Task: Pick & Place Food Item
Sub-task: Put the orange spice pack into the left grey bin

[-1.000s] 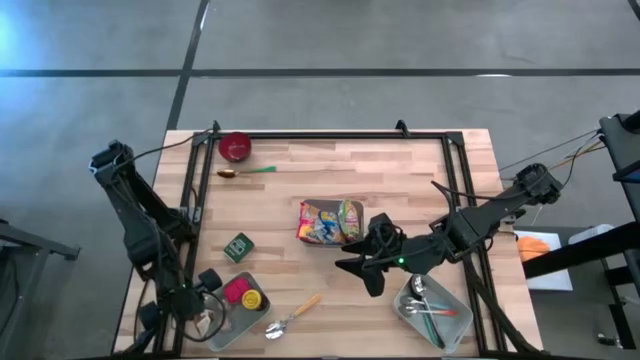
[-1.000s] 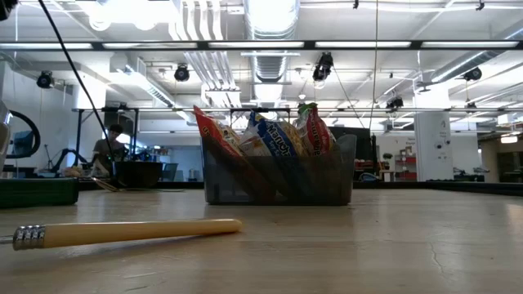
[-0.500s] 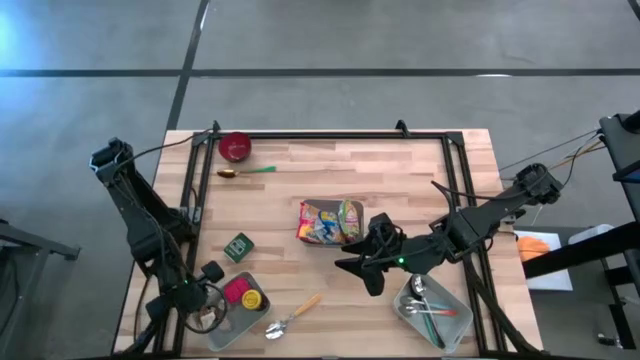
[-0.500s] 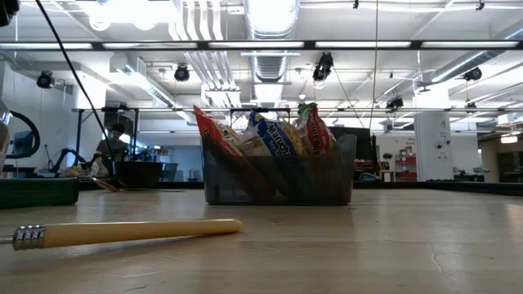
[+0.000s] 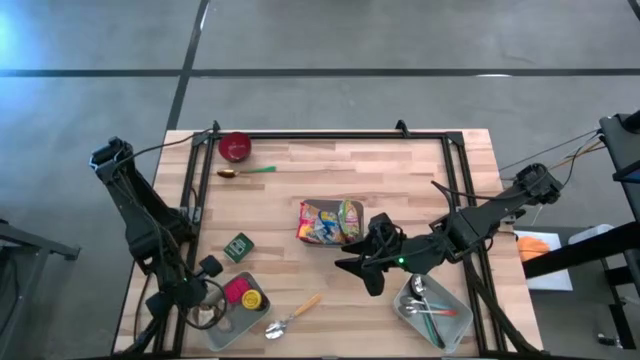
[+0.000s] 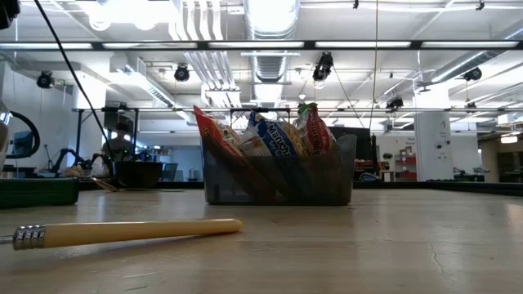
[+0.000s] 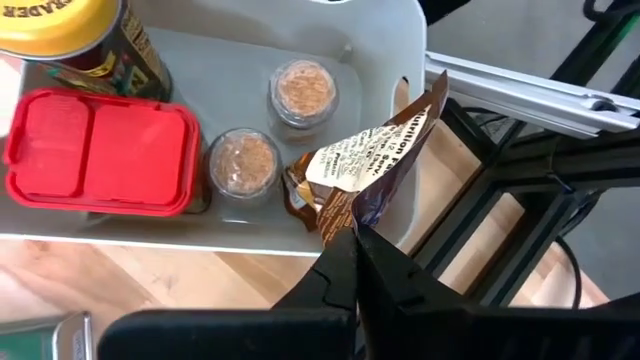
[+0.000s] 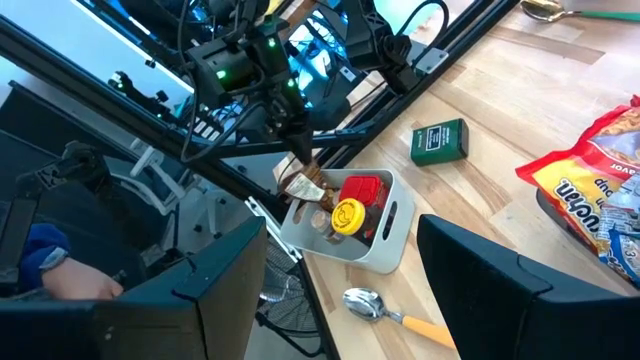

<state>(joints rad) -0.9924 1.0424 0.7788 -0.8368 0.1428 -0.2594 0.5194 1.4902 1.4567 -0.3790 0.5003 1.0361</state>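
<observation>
Two arms in view, left one working. At the desk's near edge, about 7 o'clock, the left hand (image 7: 357,236) is clamped shut on the corner of a brown snack packet (image 7: 366,168), which hangs at the outer rim of the grey bin (image 7: 392,62). A red box (image 7: 98,150), two spice jars and a yellow-lid can lie in that bin. Over the last second the left arm has shifted slightly with the packet pinched. My read: pick done, carry just ending. The right hand (image 5: 358,275) hasn't moved, fingers apart and empty, at 5 o'clock of the snack tub (image 5: 325,222) mid-desk; the likely drop spot is the grey bin.
</observation>
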